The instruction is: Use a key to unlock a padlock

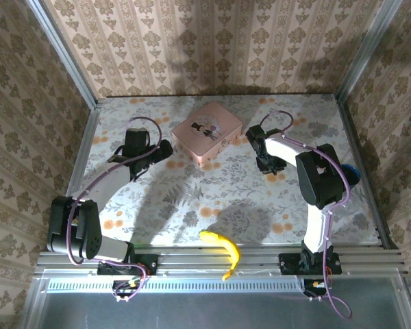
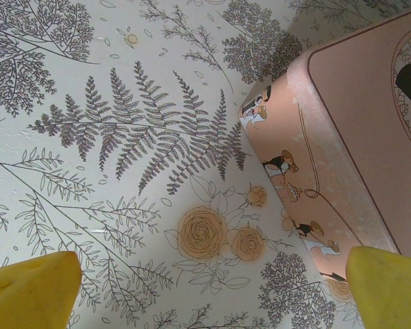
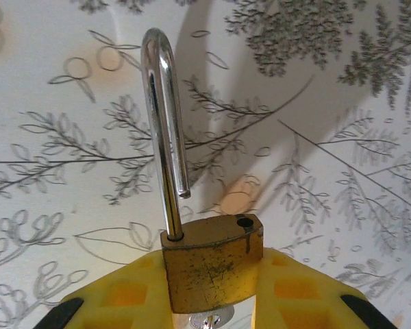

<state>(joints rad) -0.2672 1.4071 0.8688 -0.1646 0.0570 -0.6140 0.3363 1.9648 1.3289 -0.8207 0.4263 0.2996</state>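
The right gripper [image 3: 209, 305] clamps a small brass padlock [image 3: 209, 264], its silvery shackle [image 3: 162, 123] unlatched and pointing to 12 o'clock. The left gripper [image 2: 211, 284] gapes empty, with a pink rectangular tin [image 2: 356, 123] at its 2 o'clock.

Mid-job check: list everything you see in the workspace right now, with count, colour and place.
padlock: one, brass body, silvery shackle swung open, between the right gripper's fingers
pink tin: one, pink, far centre of the table
banana: one, yellow, middle of the near edge
blue object: one, blue, right side, mostly hidden behind the right arm; cannot identify
table: one, pale floral cover
left gripper: one, yellow fingers, open and empty, beside the pink tin
right gripper: one, yellow fingers, shut on the padlock
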